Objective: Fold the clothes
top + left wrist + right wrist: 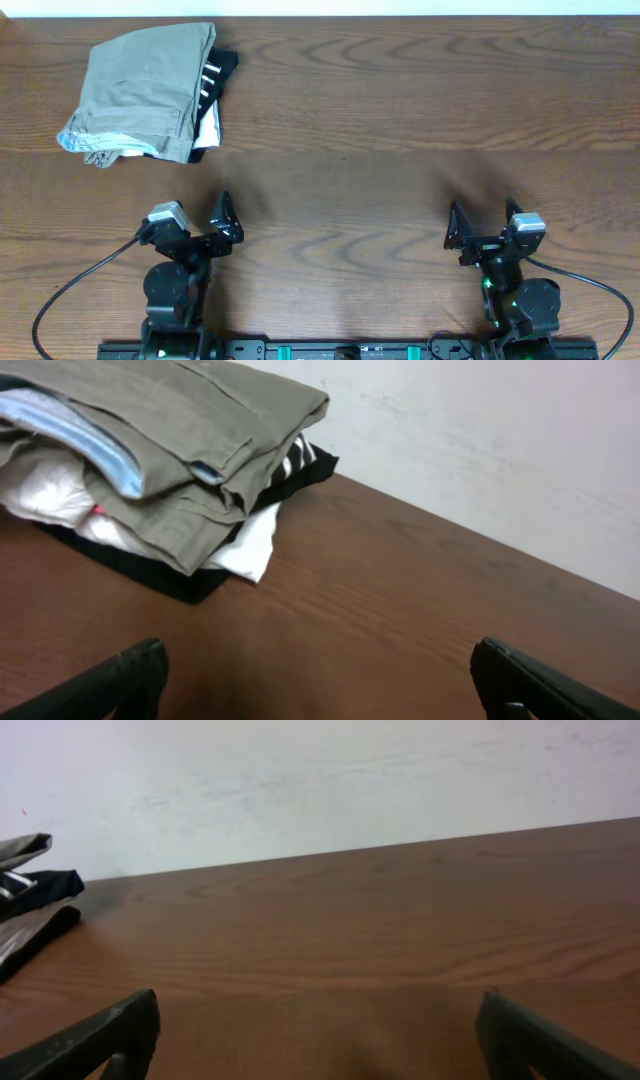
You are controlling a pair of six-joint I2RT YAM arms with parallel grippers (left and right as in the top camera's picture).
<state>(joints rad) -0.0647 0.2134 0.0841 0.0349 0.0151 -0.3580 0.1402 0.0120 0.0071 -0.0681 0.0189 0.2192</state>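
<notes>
Shorts (pixel 140 88) lie ahead-left of my L gripper (pixel 222 222), atop a striped garment (pixel 216 72), waistband end nearest it; R gripper (pixel 458 235) is well apart. Both wide open, holding nothing. I'd reach w/ L.

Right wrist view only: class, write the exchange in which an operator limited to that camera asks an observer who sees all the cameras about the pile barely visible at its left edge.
Operator: What is that pile at my left edge?
Observer: Khaki shorts, folded, lying on top of a black-and-white striped garment.
Operator: Is the left gripper on it?
Observer: No. The left gripper is open, holds nothing and is apart from the pile, on the near side of it.
</notes>
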